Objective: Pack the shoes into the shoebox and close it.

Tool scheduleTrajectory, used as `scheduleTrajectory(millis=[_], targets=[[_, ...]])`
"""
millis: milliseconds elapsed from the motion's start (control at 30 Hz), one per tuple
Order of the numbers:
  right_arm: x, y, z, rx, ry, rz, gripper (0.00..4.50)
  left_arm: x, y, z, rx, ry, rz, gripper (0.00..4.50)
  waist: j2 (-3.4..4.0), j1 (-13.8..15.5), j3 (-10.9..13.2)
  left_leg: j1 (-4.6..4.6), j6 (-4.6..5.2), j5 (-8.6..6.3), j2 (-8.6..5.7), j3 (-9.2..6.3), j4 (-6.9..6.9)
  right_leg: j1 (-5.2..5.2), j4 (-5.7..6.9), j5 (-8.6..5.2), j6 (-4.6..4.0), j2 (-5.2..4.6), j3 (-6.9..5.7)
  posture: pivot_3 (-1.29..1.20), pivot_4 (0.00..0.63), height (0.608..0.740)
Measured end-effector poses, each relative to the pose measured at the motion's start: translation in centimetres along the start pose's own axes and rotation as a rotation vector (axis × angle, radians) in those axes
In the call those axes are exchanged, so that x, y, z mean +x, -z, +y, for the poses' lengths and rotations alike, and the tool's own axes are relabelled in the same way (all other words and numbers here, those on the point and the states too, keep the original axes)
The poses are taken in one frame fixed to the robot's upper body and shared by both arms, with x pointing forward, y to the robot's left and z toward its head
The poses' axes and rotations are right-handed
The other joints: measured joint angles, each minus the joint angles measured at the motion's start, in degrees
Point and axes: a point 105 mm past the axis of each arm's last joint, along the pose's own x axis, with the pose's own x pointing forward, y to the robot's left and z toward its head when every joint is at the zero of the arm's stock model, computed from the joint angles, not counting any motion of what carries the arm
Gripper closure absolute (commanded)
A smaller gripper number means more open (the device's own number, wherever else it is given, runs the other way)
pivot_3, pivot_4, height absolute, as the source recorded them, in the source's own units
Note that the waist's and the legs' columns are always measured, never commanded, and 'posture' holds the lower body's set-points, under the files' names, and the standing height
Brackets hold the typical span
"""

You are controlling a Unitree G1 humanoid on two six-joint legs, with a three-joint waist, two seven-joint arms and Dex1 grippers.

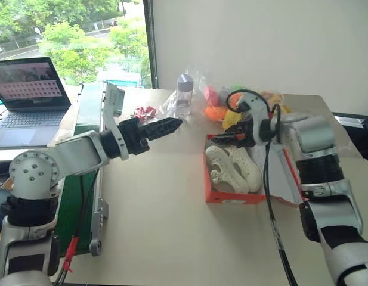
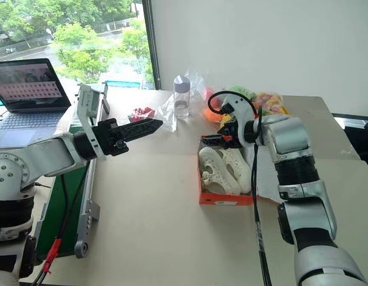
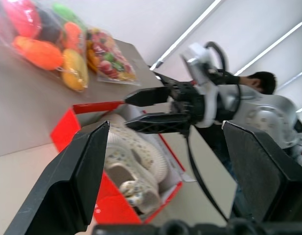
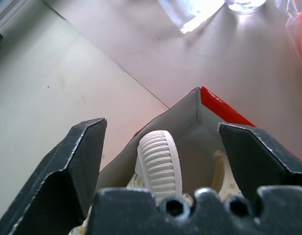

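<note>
Two cream-white shoes (image 1: pixel 232 168) lie side by side inside the orange-red shoebox (image 1: pixel 234 197) on the table. Its lid (image 1: pixel 283 174) lies open to the right, white side up, partly under my right arm. My right gripper (image 1: pixel 212 139) hovers over the far end of the box, pointing left and slightly down. It is open with nothing between its fingers; in the right wrist view one shoe's ribbed sole (image 4: pixel 159 161) lies below them. My left gripper (image 1: pixel 175 124) hangs in the air to the left of the box, pointing toward it, open and empty.
A clear bag of colourful toy fruits and vegetables (image 1: pixel 249 102) lies just behind the box. A clear bottle (image 1: pixel 184 94) and a small bag with red pieces (image 1: pixel 146 112) stand further left. A green frame (image 1: pixel 88 119) and a laptop (image 1: pixel 30 95) border the table's left side. A person (image 3: pixel 261 81) is behind my right arm.
</note>
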Motion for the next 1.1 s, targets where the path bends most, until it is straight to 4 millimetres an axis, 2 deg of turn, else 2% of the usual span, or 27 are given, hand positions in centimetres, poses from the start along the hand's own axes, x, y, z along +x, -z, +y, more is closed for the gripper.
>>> scheduleTrajectory(millis=[167,200,233,300,567,800,1100], targets=[[-1.2,-0.4,-0.5,-0.051,0.024,-0.001,3.11,-1.2,0.2,2.4,0.174,-0.136,0.077,0.54,-0.01,-0.12,0.08,-0.03,-0.01,-0.01,0.01,0.04,-0.07,-0.07,-0.02,-0.01,0.0,-0.01,0.0,0.0,0.15,0.74],[-1.2,-0.2,-0.4,-0.059,0.021,0.005,3.51,-1.3,0.7,2.6,0.187,-0.138,0.095,0.54,-0.01,-0.09,0.09,-0.03,-0.01,-0.01,0.01,0.04,-0.07,-0.08,-0.03,-0.02,0.0,-0.01,-0.01,0.0,0.15,0.74],[-1.1,0.0,-0.3,-0.062,0.015,0.012,3.62,-1.2,1.0,2.7,0.194,-0.137,0.113,0.54,-0.02,-0.08,0.09,-0.04,-0.01,-0.02,0.02,0.04,-0.07,-0.08,-0.03,-0.02,0.0,-0.01,-0.01,0.0,0.15,0.74],[-0.4,1.2,-0.1,-0.056,-0.002,0.044,4.45,-1.0,1.7,2.6,0.219,-0.124,0.143,0.54,-0.03,-0.08,0.1,-0.09,-0.01,-0.02,0.02,0.04,-0.07,-0.13,-0.04,-0.02,0.0,-0.03,-0.01,0.0,0.15,0.74],[1.6,3.0,0.4,0.007,-0.048,0.066,4.45,-0.7,2.4,2.1,0.241,-0.088,0.172,0.54,-0.03,-0.11,0.13,-0.43,0.02,0.04,0.01,0.04,-0.05,-0.46,0.02,0.05,0.04,-0.05,-0.01,0.0,0.15,0.74],[3.0,5.2,-0.9,-0.053,-0.001,0.113,4.45,-1.0,2.1,2.2,0.24,-0.09,0.162,0.54,-0.03,-0.16,0.13,-0.4,0.13,0.08,0.0,0.03,-0.05,-0.41,0.0,0.12,0.2,-0.05,-0.01,0.0,0.15,0.74],[4.2,6.2,-2.6,-0.146,0.098,0.131,4.45,-1.0,2.2,1.8,0.247,-0.081,0.163,0.54,-0.11,0.03,0.08,0.09,0.01,-0.03,-0.01,-0.03,-0.02,0.1,-0.01,-0.03,0.02,-0.08,-0.02,0.0,0.15,0.74]])
